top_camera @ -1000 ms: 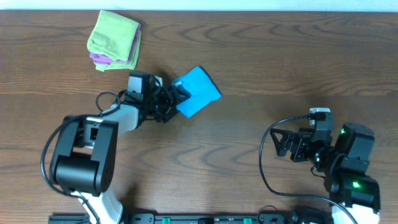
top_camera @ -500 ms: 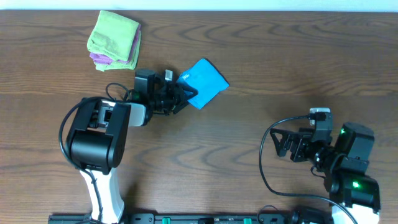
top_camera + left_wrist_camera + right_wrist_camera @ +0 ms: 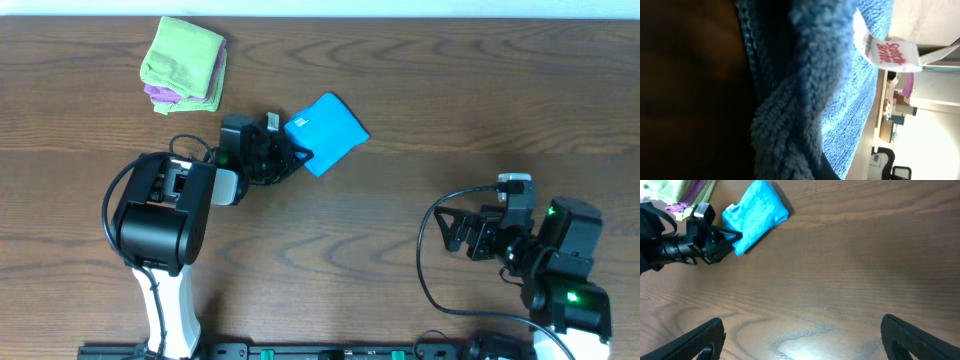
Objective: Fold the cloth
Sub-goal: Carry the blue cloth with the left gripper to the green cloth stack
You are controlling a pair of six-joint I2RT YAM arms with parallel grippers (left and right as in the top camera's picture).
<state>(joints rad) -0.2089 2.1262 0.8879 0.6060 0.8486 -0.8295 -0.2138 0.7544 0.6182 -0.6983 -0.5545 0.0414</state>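
The sky-blue cloth [image 3: 330, 131] lies folded into a small tilted rectangle at the table's middle back. My left gripper [image 3: 297, 152] reaches in from the left and is shut on the cloth's near-left edge. In the left wrist view the bunched blue terry of the cloth [image 3: 810, 100] fills the frame right at the jaws, with its white tag [image 3: 890, 50] above. My right gripper [image 3: 462, 232] rests at the near right, far from the cloth, open with nothing between its fingers [image 3: 695, 340]. The right wrist view shows the cloth [image 3: 757, 215] at its top left.
A lime-green folded cloth [image 3: 185, 58] lies on a purple one [image 3: 160, 95] at the back left. The left arm's base [image 3: 150, 230] stands at the near left, the right arm's base [image 3: 565, 270] at the near right.
My left gripper has shut on the cloth's edge. Arm and cloth have shifted a little to the right and toward the back. The right arm has not moved.
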